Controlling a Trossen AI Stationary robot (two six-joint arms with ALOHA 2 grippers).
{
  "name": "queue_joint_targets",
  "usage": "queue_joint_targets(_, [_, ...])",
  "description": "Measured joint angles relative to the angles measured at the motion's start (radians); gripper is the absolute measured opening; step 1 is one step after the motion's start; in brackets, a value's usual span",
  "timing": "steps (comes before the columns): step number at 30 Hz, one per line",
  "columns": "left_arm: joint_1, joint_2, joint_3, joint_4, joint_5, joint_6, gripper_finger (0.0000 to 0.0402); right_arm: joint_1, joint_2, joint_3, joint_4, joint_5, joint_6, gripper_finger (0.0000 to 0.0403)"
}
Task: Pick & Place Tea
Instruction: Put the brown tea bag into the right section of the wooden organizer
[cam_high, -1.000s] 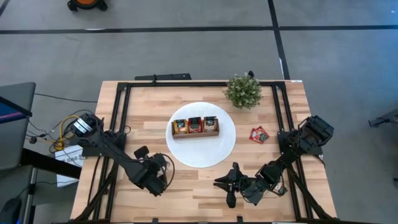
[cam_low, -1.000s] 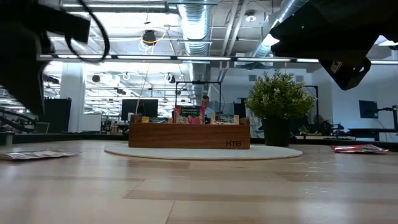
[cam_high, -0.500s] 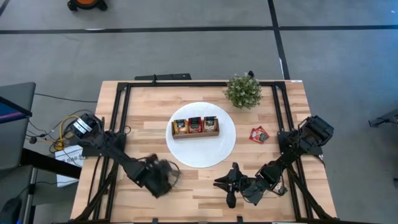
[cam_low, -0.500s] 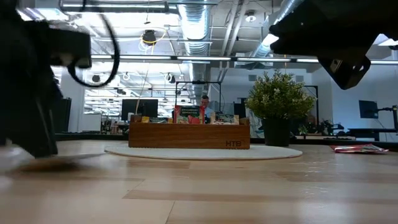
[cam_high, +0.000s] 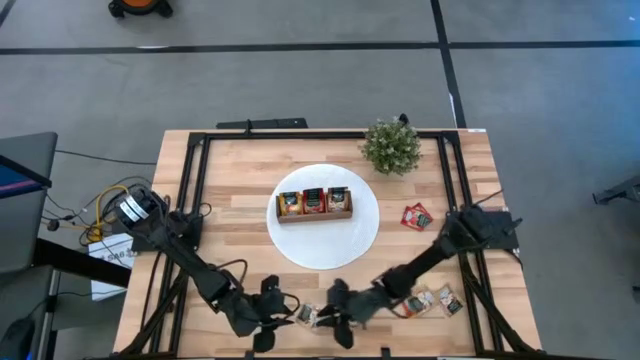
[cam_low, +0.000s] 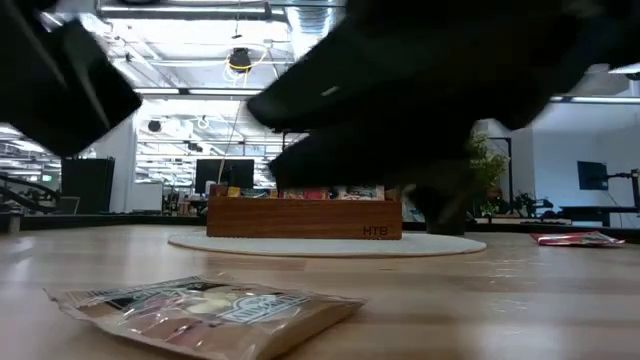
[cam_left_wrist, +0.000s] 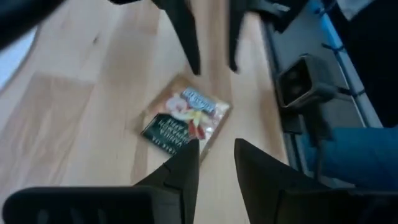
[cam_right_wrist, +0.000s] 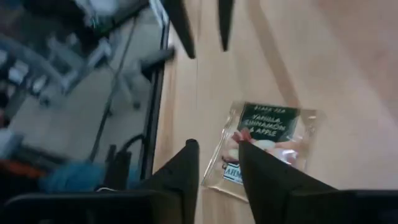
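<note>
Spanning the picture from above, the wooden table (cam_high: 240, 170) carries everything; at its middle lies the white disc (cam_high: 322, 250), and on the disc stands the brown wooden box (cam_high: 314, 213) with tea sachets upright in its three compartments; the small green plant (cam_high: 391, 146) stands beyond the disc toward the far right corner.

Both arms reach low along the table's near edge and meet there, the left arm coming in from the left side, the right arm stretched in a long diagonal from the right; the left gripper (cam_high: 268, 318) and the right gripper (cam_high: 338, 308) face each other with a beige sachet (cam_high: 312, 317) lying flat on the wood between them; in the left wrist view the left gripper's fingers (cam_left_wrist: 183, 168) stand a little apart with a plain gap, their tips just short of the sachet's edge and gripping nothing; in the right wrist view the right gripper's fingers (cam_right_wrist: 186, 163) are likewise narrowly parted, close over the same sachet, whose dark label reads vanilla, cinnamon and apple; whether either tip touches the wrapper I cannot tell.

Seen level from the table top, that sachet (cam_low: 205, 312) lies flat in the foreground, free of any grip; a red sachet (cam_high: 416, 216) lies right of the disc; two more sachets (cam_high: 432, 300) lie near the right arm at the near right.
</note>
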Motion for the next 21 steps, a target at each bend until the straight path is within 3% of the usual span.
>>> queue_joint_targets(4, [-0.002, 0.069, 0.000, -0.020, -0.014, -0.141, 0.0094, -0.038, 0.020, 0.119, -0.242, -0.120, -0.039, 0.0145])
queue_joint_targets(9, [-0.013, 0.133, 0.000, -0.007, -0.027, -0.247, 0.0112, -0.007, 0.015, 0.203, -0.471, -0.087, -0.140, 0.0162])
queue_joint_targets(16, [0.003, 0.190, 0.002, 0.113, -0.023, -0.291, 0.0155, 0.057, 0.043, 0.213, -0.509, -0.045, -0.211, 0.0111])
queue_joint_targets(21, [0.040, 0.206, 0.004, 0.146, 0.016, -0.314, 0.0163, 0.051, 0.089, 0.216, -0.467, -0.035, -0.210, 0.0063])
